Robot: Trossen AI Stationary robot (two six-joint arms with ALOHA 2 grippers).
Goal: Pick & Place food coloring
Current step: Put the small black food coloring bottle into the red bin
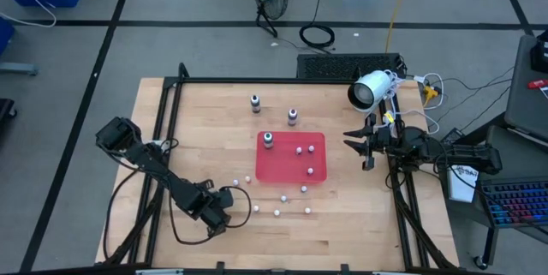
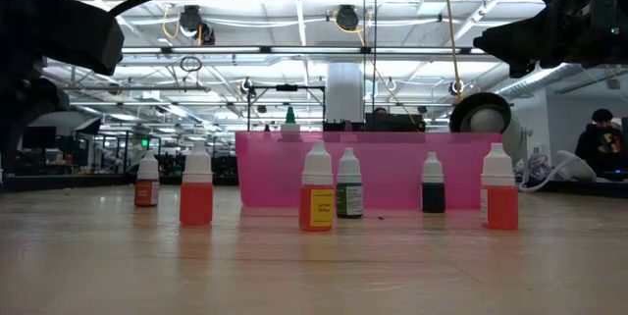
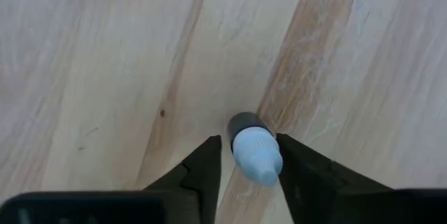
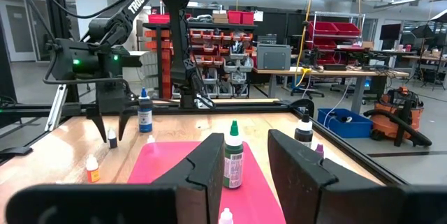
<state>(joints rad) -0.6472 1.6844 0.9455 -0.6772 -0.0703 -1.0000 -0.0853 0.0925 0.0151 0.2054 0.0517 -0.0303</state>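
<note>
Several tiny food coloring bottles with whitish tops stand upright on the table: some inside the red tray (image 1: 291, 172), others near its near edge (image 1: 283, 198). In the low view their bodies are red (image 2: 196, 201), yellow (image 2: 316, 208) and dark (image 2: 433, 196). My left gripper (image 1: 224, 209) (image 3: 250, 172) points down, open, with its fingers on either side of one dark-bodied bottle (image 3: 253, 147) (image 4: 112, 138) that stands on the wood. My right gripper (image 1: 360, 142) (image 4: 241, 168) hovers open by the tray's right edge, holding nothing.
Three larger bottles stand upright: two on the wood beyond the tray (image 1: 255, 102) (image 1: 293, 116), one green-capped in the tray's far left corner (image 1: 268, 140) (image 4: 232, 155). A white lamp (image 1: 370, 89) sits at the far right corner. A black frame rims the table.
</note>
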